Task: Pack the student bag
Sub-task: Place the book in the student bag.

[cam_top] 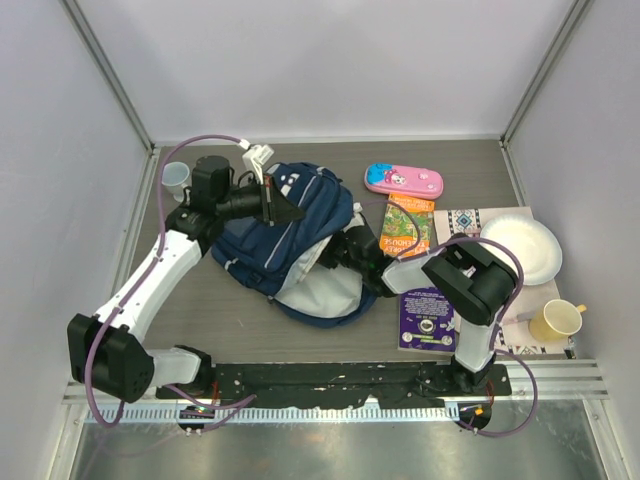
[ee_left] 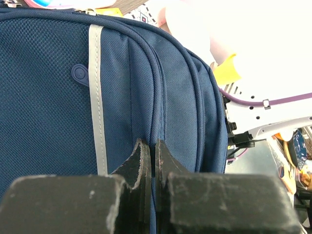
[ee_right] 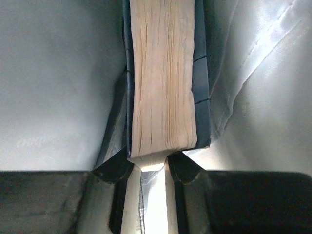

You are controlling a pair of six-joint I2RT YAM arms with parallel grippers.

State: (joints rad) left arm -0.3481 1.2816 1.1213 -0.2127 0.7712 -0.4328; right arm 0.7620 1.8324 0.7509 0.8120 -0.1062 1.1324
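The navy student bag (cam_top: pixel 300 235) lies in the middle of the table with its pale grey lining (cam_top: pixel 320 292) showing at the near side. My left gripper (cam_top: pixel 277 203) is at the middle of the bag's raised upper side; in the left wrist view (ee_left: pixel 152 146) its jaws are shut on a fold of the blue fabric (ee_left: pixel 185 97). My right gripper (cam_top: pixel 338 256) reaches into the bag's opening. In the right wrist view (ee_right: pixel 155 163) its jaws stand apart, with lining showing between them. A thick book (ee_right: pixel 163 73) with dark blue covers stands just beyond the fingertips, inside the bag.
A pink pencil case (cam_top: pixel 403 181) lies behind the bag to the right. An orange-green book (cam_top: pixel 410 228), a purple book (cam_top: pixel 428 318), a white plate (cam_top: pixel 520 250) and a yellow cup (cam_top: pixel 557 321) sit at the right. A clear cup (cam_top: pixel 176 178) stands far left.
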